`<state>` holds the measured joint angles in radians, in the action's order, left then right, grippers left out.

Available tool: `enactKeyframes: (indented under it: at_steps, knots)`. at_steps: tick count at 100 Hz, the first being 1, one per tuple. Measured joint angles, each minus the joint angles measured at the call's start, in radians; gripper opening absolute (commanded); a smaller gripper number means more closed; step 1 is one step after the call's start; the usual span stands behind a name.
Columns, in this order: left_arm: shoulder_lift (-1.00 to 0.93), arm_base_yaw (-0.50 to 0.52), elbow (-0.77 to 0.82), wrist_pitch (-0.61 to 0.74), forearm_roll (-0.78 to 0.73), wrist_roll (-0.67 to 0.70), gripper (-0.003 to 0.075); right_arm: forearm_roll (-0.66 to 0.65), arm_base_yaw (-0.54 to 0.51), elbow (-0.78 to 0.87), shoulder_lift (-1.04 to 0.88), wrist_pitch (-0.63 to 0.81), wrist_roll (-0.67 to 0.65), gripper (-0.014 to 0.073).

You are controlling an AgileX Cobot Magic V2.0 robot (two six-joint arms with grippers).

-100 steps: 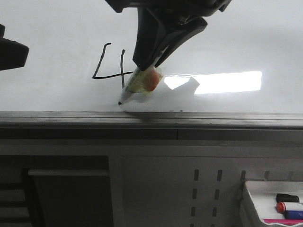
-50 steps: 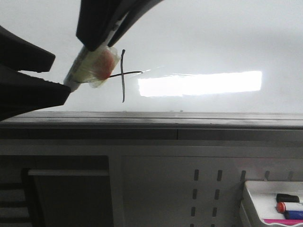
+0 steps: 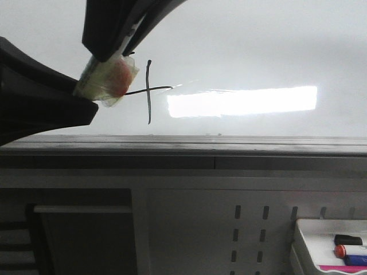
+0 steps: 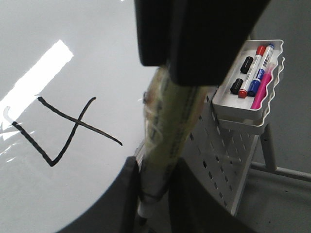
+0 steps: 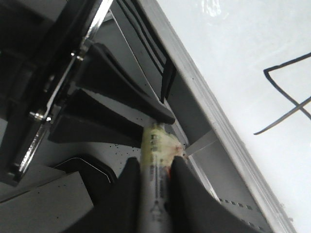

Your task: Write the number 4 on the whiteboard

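The number 4 [image 4: 58, 131] is drawn in thin black strokes on the glossy whiteboard [image 3: 258, 46]. In the front view the 4 [image 3: 148, 97] is partly hidden behind the marker. The white marker [image 3: 106, 80], wrapped in yellowish tape with a red spot, is off the board, at its front left. My right gripper [image 3: 112, 54] comes from above and is shut on the marker [image 5: 154, 145]. My left gripper [image 4: 154, 184] is closed on the marker's tip end [image 4: 155, 184], fingers touching both sides. It is the dark mass at the left of the front view [image 3: 80, 100].
A grey metal rail [image 3: 229, 146] runs along the board's near edge. Below it is a grey perforated panel [image 3: 252, 229]. A white tray [image 4: 269, 97] hangs on it with several spare markers; it also shows low right in the front view [image 3: 304, 229].
Two seconds ago the marker tip was at the bottom of the 4's vertical stroke. The right gripper then carried it left off the board, and the left gripper has come in and closed round its tip.
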<state>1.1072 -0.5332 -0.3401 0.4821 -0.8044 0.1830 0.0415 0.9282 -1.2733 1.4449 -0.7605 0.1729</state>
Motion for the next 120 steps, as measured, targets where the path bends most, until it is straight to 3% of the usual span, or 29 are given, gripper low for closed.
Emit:
enactKeyframes:
  at_steps: [22,27,40,47,62,85,100,120]
  knots:
    - [0.0,0.0,0.0,0.002,-0.002,0.0,-0.002,0.0,0.0,0.0,0.0,0.0,0.001,-0.0027]
    - [0.0,0.0,0.0,0.002,-0.002,0.0,-0.002,0.0,0.0,0.0,0.0,0.002,0.001,0.0062]
    - [0.001,0.0,0.0,0.004,0.012,0.014,-0.002,0.017,0.0,0.0,0.0,0.03,0.001,0.0445]
    - [0.001,0.0,-0.002,0.004,0.054,0.043,-0.002,0.017,-0.002,0.0,-0.002,0.05,0.001,0.0545]
    - [0.001,0.0,-0.007,-0.026,0.296,0.069,-0.002,0.006,-0.042,-0.023,-0.037,0.068,0.001,0.0517]
    - [0.016,0.0,-0.119,-0.294,0.761,0.077,-0.002,-0.001,-0.104,-0.032,-0.134,0.075,0.001,0.05]
    - [0.071,0.0,-0.218,-0.469,0.899,0.077,-0.002,-0.001,-0.107,-0.032,-0.152,0.075,0.001,0.05]
    - [0.152,0.017,-0.289,-0.552,0.999,0.078,-0.002,-0.001,-0.107,-0.032,-0.152,0.073,0.001,0.05]
